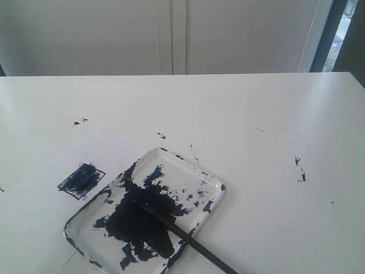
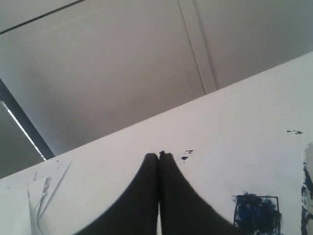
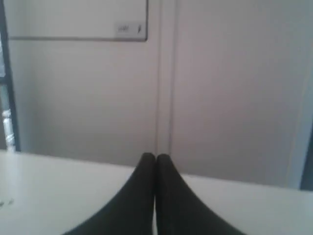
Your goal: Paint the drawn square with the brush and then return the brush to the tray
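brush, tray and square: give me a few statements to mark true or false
1. The brush lies across the tray, with its handle overhanging the rim. True.
2. The drawn square is blank white inside. False: it is streaked dark blue.
3. The drawn square sits inside the tray. False: it lies on the table beside the tray, apart from it.
4. The right end effector is shut and empty. True.
5. The left end effector holds the brush. False: it is shut on nothing.
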### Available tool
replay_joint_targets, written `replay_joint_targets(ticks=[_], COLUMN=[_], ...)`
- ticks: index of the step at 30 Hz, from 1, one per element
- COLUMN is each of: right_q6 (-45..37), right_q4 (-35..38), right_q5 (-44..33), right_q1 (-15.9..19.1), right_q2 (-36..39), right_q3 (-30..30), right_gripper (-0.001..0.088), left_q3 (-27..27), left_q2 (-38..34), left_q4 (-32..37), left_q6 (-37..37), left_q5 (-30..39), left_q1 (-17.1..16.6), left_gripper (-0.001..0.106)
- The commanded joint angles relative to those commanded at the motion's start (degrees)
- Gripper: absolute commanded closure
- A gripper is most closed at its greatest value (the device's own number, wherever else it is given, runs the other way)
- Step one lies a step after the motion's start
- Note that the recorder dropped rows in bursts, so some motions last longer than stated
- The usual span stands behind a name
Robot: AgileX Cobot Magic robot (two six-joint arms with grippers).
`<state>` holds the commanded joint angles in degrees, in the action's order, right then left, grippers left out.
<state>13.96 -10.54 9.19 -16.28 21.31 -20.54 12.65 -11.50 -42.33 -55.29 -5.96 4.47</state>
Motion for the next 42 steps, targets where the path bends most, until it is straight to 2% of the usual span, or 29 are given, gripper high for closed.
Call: replay_joint_targets(ticks=[5,9,14,18,33,34,35,36,37,39,42], right_q6=[0.0,0.0,0.0,0.0,0.0,0.0,0.0,0.0,0.0,0.0,0.0], right_q4=[0.0,0.0,0.0,0.0,0.0,0.0,0.0,0.0,0.0,0.0,0.0], right_q5=[0.0,0.0,0.0,0.9,1.0,1.0,1.0,1.0,1.0,1.0,1.2], right_q1=[6.3,9.8,12.6,13.9,13.9,13.9,13.9,13.9,13.9,13.9,13.9], right_q2=[-9.6,-15.7,-21.3,-21.3,-21.3,-21.3,-21.3,-21.3,-21.3,-21.3,-21.3], right_q3=[0.0,0.0,0.0,0.0,0.0,0.0,0.0,0.0,0.0,0.0,0.0], right_gripper=[0.0868,0.0868,0.0868,0.0868,0.0868,0.0868,0.0868,0.0868,0.0868,0.0868,0.0868], left_q3=[0.0,0.0,0.0,0.0,0.0,0.0,0.0,0.0,-0.1,-3.2,-8.9], left_q2=[3.9,6.8,11.5,11.5,11.5,11.5,11.5,11.5,11.5,11.5,11.5], left_q4=[0.0,0.0,0.0,0.0,0.0,1.7,10.0,15.1,21.7,22.7,23.5], left_q6=[0.0,0.0,0.0,0.0,0.0,0.0,0.0,0.0,0.0,0.0,0.0], left_q5=[0.0,0.0,0.0,-0.3,0.0,0.3,3.9,6.4,12.6,16.8,18.3], left_q1=[-7.0,-10.7,-11.2,-11.2,-11.2,-11.2,-11.2,-11.2,-11.2,-11.2,-11.2], left_gripper=[0.105,0.105,0.105,0.105,0.105,0.105,0.105,0.105,0.105,0.105,0.105])
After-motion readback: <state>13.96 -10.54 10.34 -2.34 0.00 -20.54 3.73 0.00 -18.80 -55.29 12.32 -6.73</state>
